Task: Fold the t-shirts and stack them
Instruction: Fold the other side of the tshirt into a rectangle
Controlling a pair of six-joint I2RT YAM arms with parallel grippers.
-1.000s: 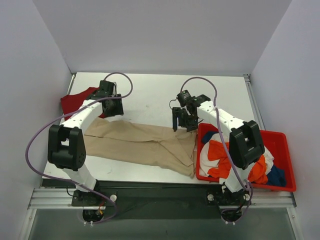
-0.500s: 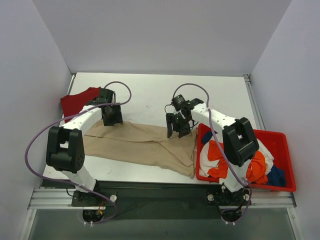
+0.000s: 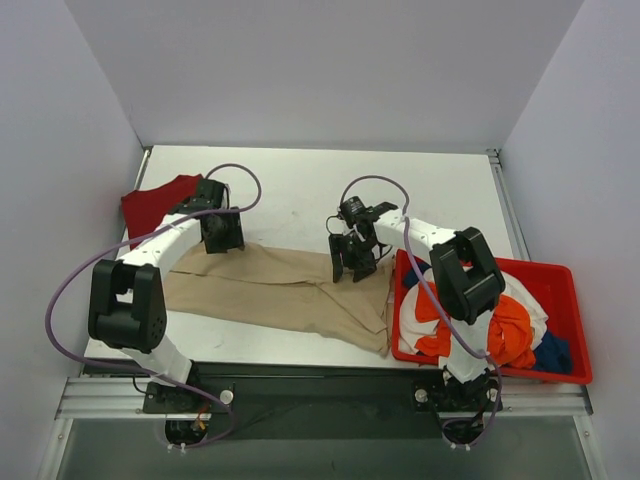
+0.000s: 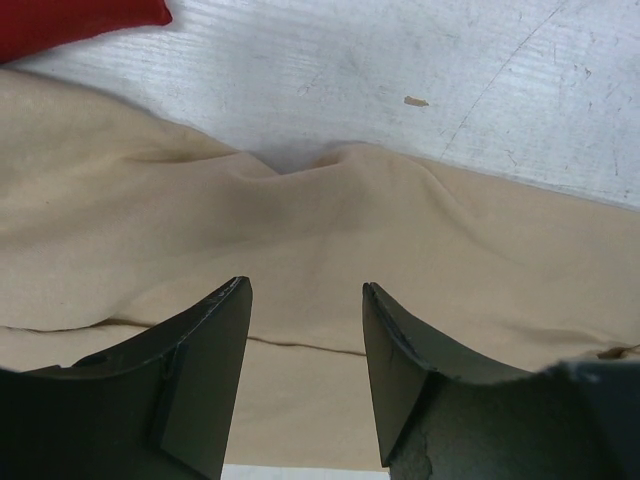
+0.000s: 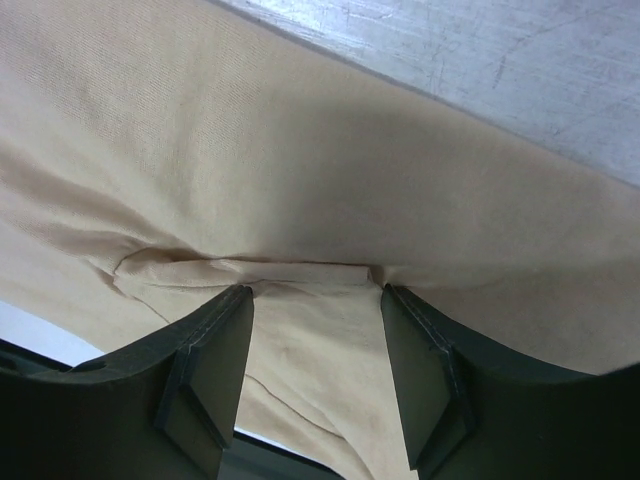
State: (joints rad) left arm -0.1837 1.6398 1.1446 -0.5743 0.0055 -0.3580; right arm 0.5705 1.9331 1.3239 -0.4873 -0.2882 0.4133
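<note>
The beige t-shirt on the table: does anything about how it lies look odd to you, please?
Yes: the beige t-shirt lies skewed and wrinkled, its right end bunched beside the red bin; its far edge puckers inward. No damage shows.

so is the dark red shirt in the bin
No, the dark red shirt lies on the table at far left, apart from the red bin.

The left arm (image 3: 165,240) is covering the red tee's (image 3: 150,200) near edge. The beige tee (image 5: 300,150) is running off the edges of both wrist views. The right arm (image 3: 465,275) is hiding part of the bin (image 3: 565,275), where the blue tee (image 3: 553,352) is showing only in part beside the orange one (image 3: 512,338).
</note>
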